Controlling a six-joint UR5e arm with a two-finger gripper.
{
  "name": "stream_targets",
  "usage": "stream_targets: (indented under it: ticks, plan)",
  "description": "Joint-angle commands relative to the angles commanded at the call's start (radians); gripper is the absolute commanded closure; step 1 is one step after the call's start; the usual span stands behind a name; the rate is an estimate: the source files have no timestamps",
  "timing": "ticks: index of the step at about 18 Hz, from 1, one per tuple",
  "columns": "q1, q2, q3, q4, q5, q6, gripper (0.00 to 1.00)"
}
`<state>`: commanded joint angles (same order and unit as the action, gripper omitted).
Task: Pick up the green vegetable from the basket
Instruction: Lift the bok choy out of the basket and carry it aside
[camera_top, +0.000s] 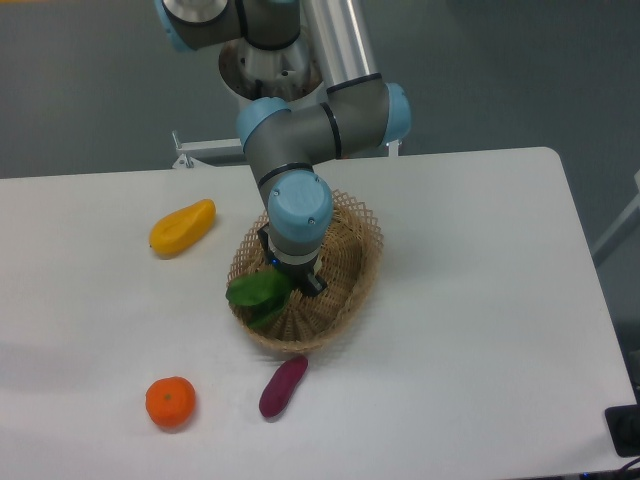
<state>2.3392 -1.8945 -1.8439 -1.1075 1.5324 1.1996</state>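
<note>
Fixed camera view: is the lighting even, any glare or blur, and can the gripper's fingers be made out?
In the fixed camera view, light is soft and even; the white table shows only faint shadows and no glare. The picture is slightly soft overall. The gripper is largely hidden under the blue-capped wrist, so its fingers are unclear above the dark green leafy vegetable in the tan woven wicker basket.

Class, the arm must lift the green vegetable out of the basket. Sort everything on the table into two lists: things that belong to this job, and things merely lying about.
Belongs to the job:
- green vegetable, at the basket's left edge
- basket
- tool, down inside the basket beside the vegetable

Lying about:
- yellow fruit
- orange
- purple vegetable
</note>
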Motion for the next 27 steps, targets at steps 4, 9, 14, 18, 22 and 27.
stream_targets:
  ticks: [4,9,14,18,22,27]
  plan:
    - [0.038,0.032,0.038,-0.009,0.008,0.006,0.53]
    - [0.095,0.032,0.121,-0.009,0.009,0.002,0.53]
    - [0.176,-0.023,0.230,-0.011,0.011,0.011,0.53]
    - [0.227,-0.109,0.368,-0.014,0.009,0.018,0.57]
    - [0.275,-0.155,0.459,-0.057,0.009,0.034,0.64]
    - [0.333,-0.192,0.506,-0.074,0.009,0.126,0.73]
